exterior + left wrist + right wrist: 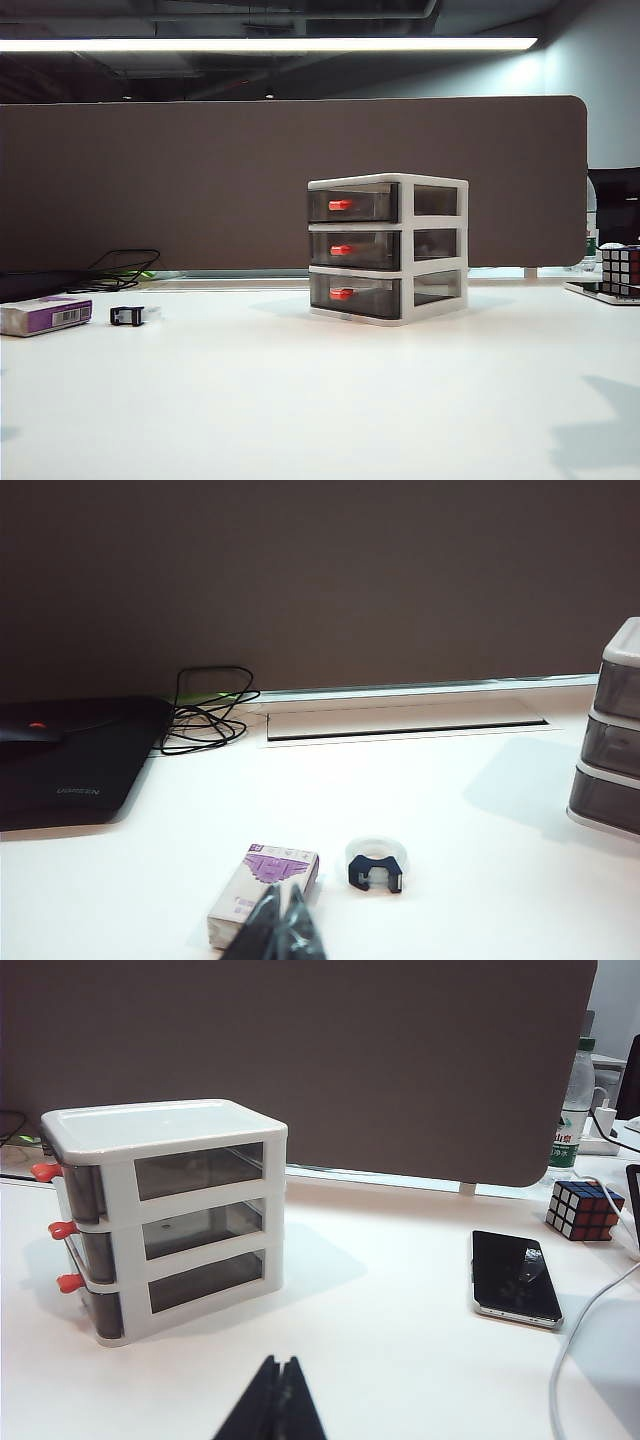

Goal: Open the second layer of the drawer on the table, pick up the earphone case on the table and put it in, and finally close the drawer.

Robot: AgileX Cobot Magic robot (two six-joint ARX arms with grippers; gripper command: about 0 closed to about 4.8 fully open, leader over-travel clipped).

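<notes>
The small white-framed cabinet with 3 smoky grey plastic drawers stands upright in the middle of the plain white worktop. All 3 drawers look pushed in. The second drawer shows its small red-orange handle toward the front-left of the cabinet, between the top and bottom handles.

The left gripper hangs low over the left part of the worktop, its dark fingers pressed together and holding nothing. Just beyond it lie a purple-and-white box and a small black clip. The cabinet is well apart, at the far edge of the left wrist view.

The right gripper also has its fingers pressed together and empty. It looks at the cabinet's side wall, with the handles turned away from it.

The handle points toward the left arm's side, so I judge the left arm better placed to pull, though it must first spread its fingers. The drawer should slide along the handle's direction.

The white earphone case is not visible in any view, so I cannot tell where it lies.
</notes>
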